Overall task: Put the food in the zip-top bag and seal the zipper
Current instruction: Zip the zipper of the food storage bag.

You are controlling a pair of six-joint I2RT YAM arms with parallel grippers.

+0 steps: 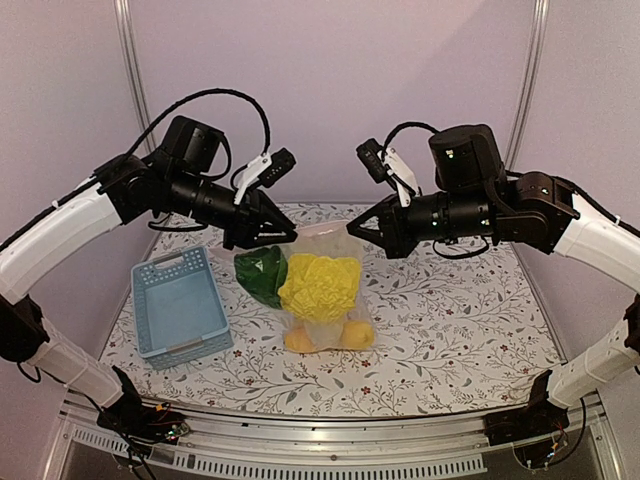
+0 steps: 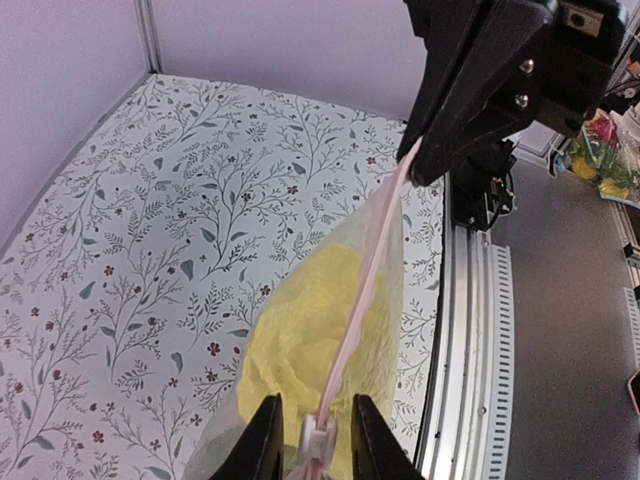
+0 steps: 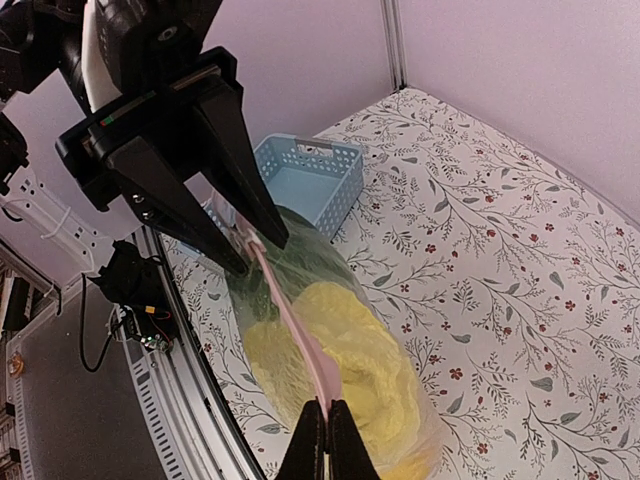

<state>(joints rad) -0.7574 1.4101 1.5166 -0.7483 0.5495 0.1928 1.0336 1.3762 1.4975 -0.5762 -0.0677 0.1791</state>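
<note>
The clear zip-top bag [image 1: 325, 312] stands mid-table, its top edge held up. Inside are the pale-yellow napa cabbage [image 1: 318, 285], the dark-green bok choy [image 1: 260, 275], an orange fruit [image 1: 300, 338] and a yellow fruit [image 1: 357, 333]. The zipper [image 3: 290, 310] shows as a pink strip stretched between both grippers. My right gripper [image 3: 327, 405] is shut on the strip's right end. My left gripper [image 2: 315, 405] is open, its jaws straddling a small white slider [image 2: 318, 437] on the strip's left end, with gaps on both sides. In the top view the left gripper [image 1: 285, 237] and right gripper [image 1: 358, 228] face each other.
A light-blue slotted basket [image 1: 180, 305] lies left of the bag, close to the bok choy. The table's metal front rail [image 1: 330, 440] runs along the near edge. The back wall and two corner posts stand behind the arms.
</note>
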